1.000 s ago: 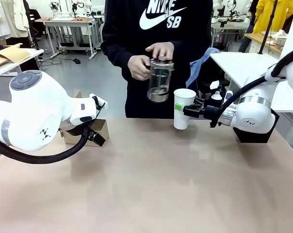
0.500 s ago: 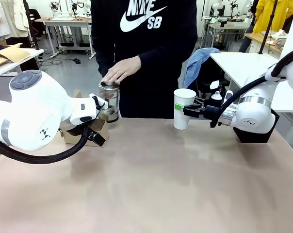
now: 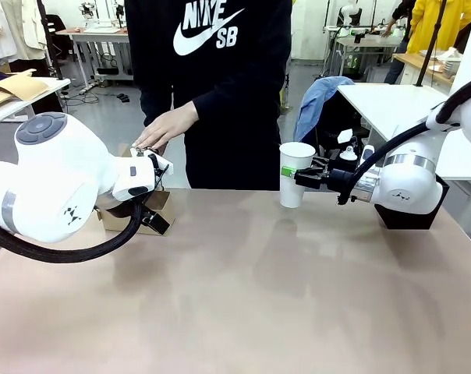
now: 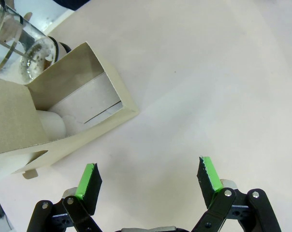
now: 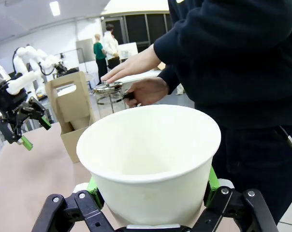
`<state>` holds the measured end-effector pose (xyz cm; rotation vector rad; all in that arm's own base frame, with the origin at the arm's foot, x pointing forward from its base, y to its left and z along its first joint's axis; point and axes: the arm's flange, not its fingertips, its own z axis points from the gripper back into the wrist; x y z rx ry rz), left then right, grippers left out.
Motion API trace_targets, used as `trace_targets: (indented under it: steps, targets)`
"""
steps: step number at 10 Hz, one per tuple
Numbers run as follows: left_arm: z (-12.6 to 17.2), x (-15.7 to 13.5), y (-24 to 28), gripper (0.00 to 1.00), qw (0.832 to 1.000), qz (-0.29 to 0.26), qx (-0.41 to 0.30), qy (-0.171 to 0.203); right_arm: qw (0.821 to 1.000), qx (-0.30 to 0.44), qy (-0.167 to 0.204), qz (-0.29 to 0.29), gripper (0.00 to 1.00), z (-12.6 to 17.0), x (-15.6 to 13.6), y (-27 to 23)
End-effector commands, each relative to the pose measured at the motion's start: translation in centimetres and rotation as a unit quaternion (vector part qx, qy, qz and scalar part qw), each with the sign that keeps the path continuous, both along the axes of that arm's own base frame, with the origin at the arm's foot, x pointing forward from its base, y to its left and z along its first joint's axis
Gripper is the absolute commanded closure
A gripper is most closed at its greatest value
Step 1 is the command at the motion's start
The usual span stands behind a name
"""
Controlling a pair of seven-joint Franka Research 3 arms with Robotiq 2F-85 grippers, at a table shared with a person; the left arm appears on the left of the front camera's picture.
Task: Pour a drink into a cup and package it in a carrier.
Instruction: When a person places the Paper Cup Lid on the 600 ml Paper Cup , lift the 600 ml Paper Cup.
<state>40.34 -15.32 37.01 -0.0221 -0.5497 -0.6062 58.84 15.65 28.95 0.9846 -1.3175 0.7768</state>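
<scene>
Clasping cup point(image 3: 296, 158) at table edge point(image 3: 235, 192); right claw point(image 3: 293, 176)

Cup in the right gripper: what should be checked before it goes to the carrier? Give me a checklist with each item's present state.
1. Grip: the right gripper is closed around the wall of the cup. Ok.
2. Cup upright: ok.
3. Cup filled: the right wrist view shows a white inner wall, but the bottom is hidden. Cannot tell.
4. Free slot: something white sits inside the carrier. Cannot tell.
5. Space around the carrier: the person's hand is on the jug right beside it. Not ok.
6. Left gripper: open, nothing between its pads, over the table near the carrier. Ok.
</scene>
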Motion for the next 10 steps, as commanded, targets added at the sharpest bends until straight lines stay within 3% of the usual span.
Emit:
trace_targets:
  steps: [1, 10]
  targets:
    - [0.02, 0.01, 0.10, 0.00, 1.000, 0.001, -0.002, 0.000, 1.000, 0.003, -0.002, -0.001, 0.09, 0.51, -0.11, 0.05]
    - [0.02, 0.01, 0.10, 0.00, 1.000, 0.001, -0.002, 0.000, 1.000, 0.003, -0.002, -0.001, 0.09, 0.51, -0.11, 0.05]
